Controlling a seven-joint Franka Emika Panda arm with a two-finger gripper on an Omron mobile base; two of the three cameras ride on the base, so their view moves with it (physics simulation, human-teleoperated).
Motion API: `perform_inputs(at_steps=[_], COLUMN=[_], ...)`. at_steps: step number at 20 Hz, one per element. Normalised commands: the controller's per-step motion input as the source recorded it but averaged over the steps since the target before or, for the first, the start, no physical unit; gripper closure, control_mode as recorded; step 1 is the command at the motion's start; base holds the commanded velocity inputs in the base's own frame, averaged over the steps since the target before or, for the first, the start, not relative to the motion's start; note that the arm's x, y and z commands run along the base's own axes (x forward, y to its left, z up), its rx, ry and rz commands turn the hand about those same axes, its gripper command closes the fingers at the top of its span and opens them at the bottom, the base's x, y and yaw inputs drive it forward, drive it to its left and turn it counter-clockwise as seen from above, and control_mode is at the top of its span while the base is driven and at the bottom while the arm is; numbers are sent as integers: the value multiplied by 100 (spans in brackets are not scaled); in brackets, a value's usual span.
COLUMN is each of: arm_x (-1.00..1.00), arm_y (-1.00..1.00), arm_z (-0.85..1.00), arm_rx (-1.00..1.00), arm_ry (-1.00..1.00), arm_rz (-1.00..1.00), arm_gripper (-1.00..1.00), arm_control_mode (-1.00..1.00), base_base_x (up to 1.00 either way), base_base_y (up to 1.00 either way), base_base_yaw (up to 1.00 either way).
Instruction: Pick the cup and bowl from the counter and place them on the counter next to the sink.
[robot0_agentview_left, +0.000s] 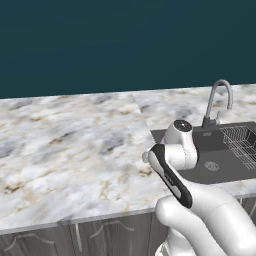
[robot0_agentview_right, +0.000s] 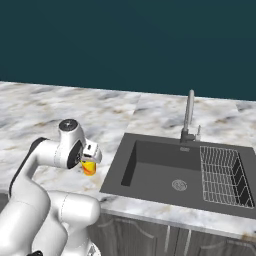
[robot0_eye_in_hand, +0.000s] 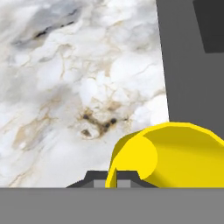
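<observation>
A yellow cup (robot0_agentview_right: 89, 168) hangs under my hand, low over the marble counter (robot0_agentview_right: 45, 115), just left of the sink (robot0_agentview_right: 165, 170). My gripper (robot0_agentview_right: 89, 161) is shut on the cup's rim. In the hand view the cup (robot0_eye_in_hand: 175, 157) fills the lower right, its thin wall pinched in my gripper (robot0_eye_in_hand: 117, 179), with the counter (robot0_eye_in_hand: 78, 87) below it and the sink's dark edge (robot0_eye_in_hand: 183, 65) to the right. Whether the cup touches the counter I cannot tell. The bowl is out of view.
The sink (robot0_agentview_left: 215, 150) holds a wire rack (robot0_agentview_right: 222, 175) on its right side and a round drain (robot0_agentview_right: 179, 185). A curved silver faucet (robot0_agentview_right: 188, 117) stands behind the basin. Wide bare marble (robot0_agentview_left: 75, 145) stretches left of the sink above dark cabinets (robot0_agentview_left: 100, 235).
</observation>
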Motion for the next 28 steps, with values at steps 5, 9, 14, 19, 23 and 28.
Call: perform_inputs(at_steps=[5,9,14,19,23,28], arm_x=[0,0,0,0,0,0], arm_y=[0,3,5,5,6,4], arm_z=[-16,-35,-43,-38,-39,-46], arm_rx=[0,0,0,0,0,0], arm_ry=[12,2,0,0,0,0], arm_rz=[3,1,1,1,1,2], arm_gripper=[100,100,100,100,100,100], arm_control_mode=[-100,-100,-100,-100,-100,-100], base_base_x=[0,0,0,0,0,0], base_base_y=[0,0,0,0,0,0], base_base_yaw=[0,0,0,0,0,0])
